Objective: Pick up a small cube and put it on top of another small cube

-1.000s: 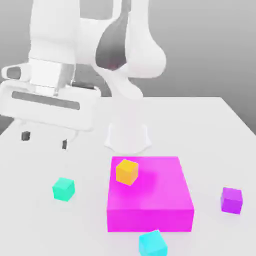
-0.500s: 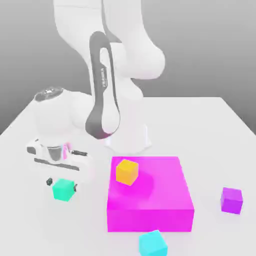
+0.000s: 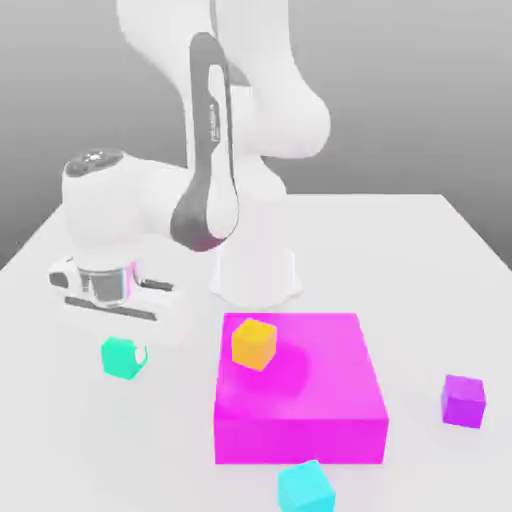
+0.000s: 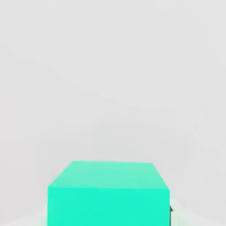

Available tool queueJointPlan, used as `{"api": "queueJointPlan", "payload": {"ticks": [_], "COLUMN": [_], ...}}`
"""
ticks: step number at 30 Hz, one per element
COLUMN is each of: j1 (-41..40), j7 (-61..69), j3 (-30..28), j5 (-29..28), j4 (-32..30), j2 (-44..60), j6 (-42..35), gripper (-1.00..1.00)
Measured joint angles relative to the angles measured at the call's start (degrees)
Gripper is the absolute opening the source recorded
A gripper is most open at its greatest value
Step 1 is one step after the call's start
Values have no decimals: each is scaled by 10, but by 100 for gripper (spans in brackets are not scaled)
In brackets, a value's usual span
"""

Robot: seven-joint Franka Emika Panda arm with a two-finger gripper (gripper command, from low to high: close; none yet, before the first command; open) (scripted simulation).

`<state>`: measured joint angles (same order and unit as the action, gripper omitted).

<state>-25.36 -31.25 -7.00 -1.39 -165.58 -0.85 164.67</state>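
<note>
Mint-green cube held in the gripper, ready to be raised and carried

The jaws had drawn in as far as the cube between them allowed, one on each side of it, so they were neither wide apart nor closed on nothing. The cube sat under the hand toward the exterior view's left, apart from the magenta block; in the hand view its top face and one side showed plainly. Whether its underside was clear of the white table was hard to tell

The step in hand, as far as could be judged, was the lift. It called for steady pressure and a straight rise, with no sideways travel until the cube had ample room beneath it. A quick swing might have twisted it between the jaws, and a low path toward the exterior view's right could have knocked the magenta block

The sentence did not say which cube was to take it. The orange cube rested on top of the block, so stacking there would have needed the most height; the cyan cube lay just beside the block's near side and the purple cube well apart at the exterior view's right. For any of them, the wise course was to come in from above, line up the faces, lower gently and let go only once the cube sat flat
</note>
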Motion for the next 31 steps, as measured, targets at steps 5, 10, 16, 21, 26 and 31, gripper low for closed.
{"api": "queueJointPlan", "payload": {"ticks": [5, 10, 16, 21, 26, 31], "j1": [21, 59, 119, 176, 187, 184], "j7": [-68, -103, -127, -139, -143, -143], "j3": [37, 75, 111, 136, 147, 153], "j5": [-39, -26, 16, 61, 73, 75], "j4": [-7, -14, -22, -28, -47, -56], "j2": [-73, -145, -233, -307, -246, -207], "j6": [-67, -133, -211, -277, -198, -150], "gripper": [-100, -100, -100, -100, -100, 100]}}
